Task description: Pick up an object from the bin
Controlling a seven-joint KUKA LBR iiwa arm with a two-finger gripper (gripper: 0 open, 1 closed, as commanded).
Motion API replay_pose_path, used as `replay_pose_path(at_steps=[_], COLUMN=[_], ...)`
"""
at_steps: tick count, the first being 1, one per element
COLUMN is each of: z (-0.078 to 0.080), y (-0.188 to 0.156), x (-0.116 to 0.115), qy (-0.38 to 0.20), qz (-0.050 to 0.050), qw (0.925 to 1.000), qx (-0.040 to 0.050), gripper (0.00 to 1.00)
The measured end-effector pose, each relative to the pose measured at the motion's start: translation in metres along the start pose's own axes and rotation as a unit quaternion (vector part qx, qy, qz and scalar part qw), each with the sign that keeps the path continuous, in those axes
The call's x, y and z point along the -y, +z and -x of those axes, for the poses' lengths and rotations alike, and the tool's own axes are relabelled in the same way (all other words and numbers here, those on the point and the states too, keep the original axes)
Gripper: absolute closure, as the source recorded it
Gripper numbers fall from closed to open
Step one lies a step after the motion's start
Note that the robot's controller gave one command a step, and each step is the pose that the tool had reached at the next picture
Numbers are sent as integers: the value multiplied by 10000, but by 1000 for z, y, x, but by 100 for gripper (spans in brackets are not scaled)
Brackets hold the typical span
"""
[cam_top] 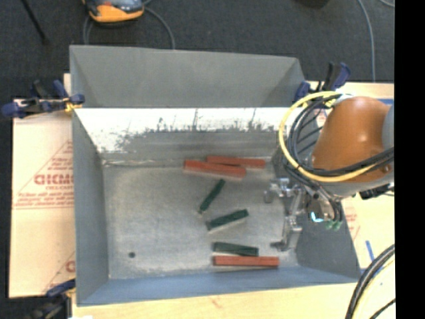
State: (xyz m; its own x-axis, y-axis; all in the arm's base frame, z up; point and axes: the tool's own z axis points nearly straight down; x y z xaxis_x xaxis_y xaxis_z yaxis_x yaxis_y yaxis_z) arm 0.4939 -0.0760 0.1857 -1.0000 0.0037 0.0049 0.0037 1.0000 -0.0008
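The arm comes in over the bin's (89, 205) right wall, orange-covered wrist high, and the gripper (286, 234) hangs low by that wall. Its tip is just beside the right end of the red-brown bar (246, 261) along the front edge. How far the gripper is parted cannot be told. There are three red-brown bars in all, the other two (214, 169) lying at the back edge, and three dark green sticks (227, 219) lie between them.

The arm (350, 138) hangs by the bin's (133, 138) right wall, near a red bar (246, 261) and green bar (235, 249).
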Motion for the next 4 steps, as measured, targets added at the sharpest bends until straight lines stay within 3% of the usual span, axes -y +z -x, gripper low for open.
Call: replay_pose_path(at_steps=[1,2,3,4], z=[2,26,37,37], y=[-4,49,99,99], x=[0,-9,-31,-31], qy=[-12,-16,589,586], qz=[-6,-10,3,0], qw=[10000,10000,9983,9983], qx=[42,79,36,36], gripper=[0,0,100,100])
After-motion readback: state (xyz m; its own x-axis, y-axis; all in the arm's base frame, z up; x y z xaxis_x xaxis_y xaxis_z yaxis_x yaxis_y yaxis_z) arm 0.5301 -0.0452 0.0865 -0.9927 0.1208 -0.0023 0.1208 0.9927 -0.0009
